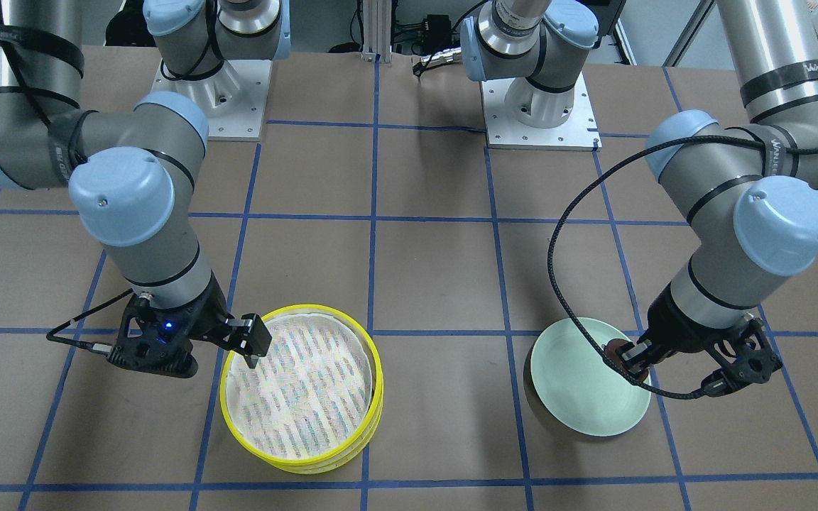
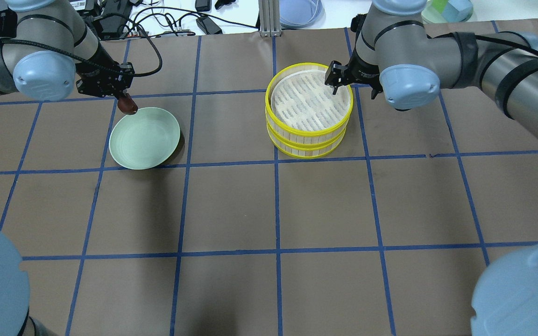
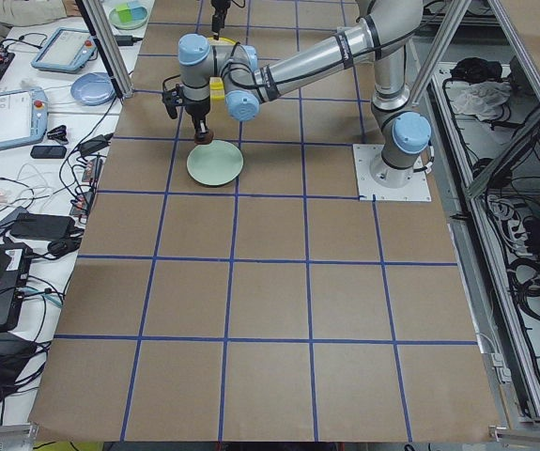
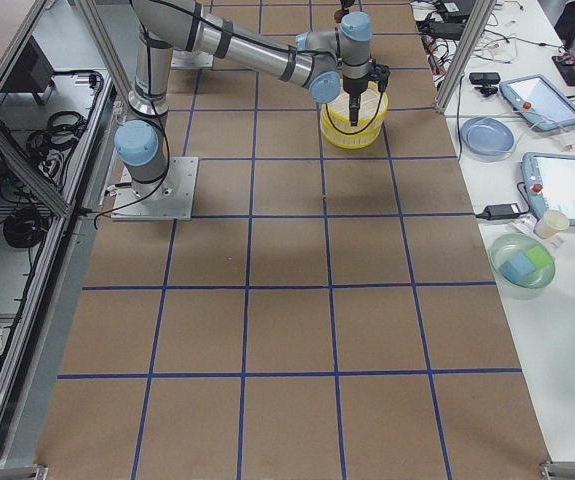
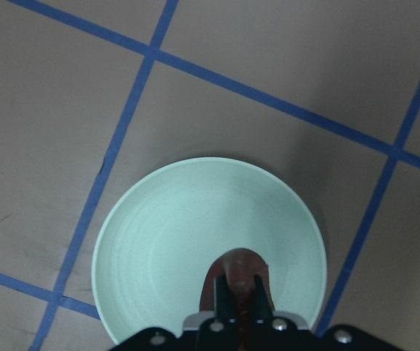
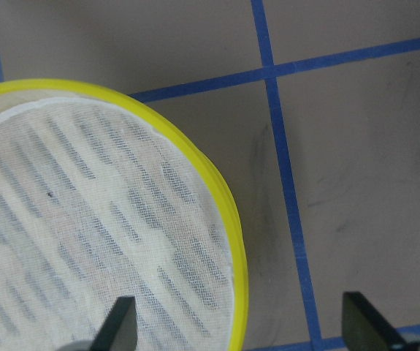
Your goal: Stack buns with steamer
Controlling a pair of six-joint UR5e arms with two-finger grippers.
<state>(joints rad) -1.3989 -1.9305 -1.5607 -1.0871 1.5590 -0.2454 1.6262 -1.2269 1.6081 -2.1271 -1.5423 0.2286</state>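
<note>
The steamer's two tiers stand stacked (image 2: 309, 134), with yellow rims and a bare white mesh liner (image 2: 308, 100) on top; the stack also shows in the front view (image 1: 375, 369) and the right wrist view (image 6: 195, 157). My right gripper (image 2: 335, 87) (image 6: 242, 322) is open and hangs over the stack's rim, one finger above the mesh and one outside. My left gripper (image 2: 126, 99) (image 5: 240, 292) is shut on the dark reddish-brown bun (image 2: 130, 107) (image 5: 239, 265) above the far edge of the empty pale green plate (image 2: 145, 140) (image 5: 180, 227). The cream-yellow bun is hidden.
The brown table carries a blue tape grid. The arm bases (image 1: 214, 99) (image 1: 540, 106) stand on the robot's side. A side desk beyond the table's far edge holds tablets (image 4: 540, 98), bowls (image 4: 485, 133) and cables. The left arm's cable (image 1: 558, 234) loops above the plate.
</note>
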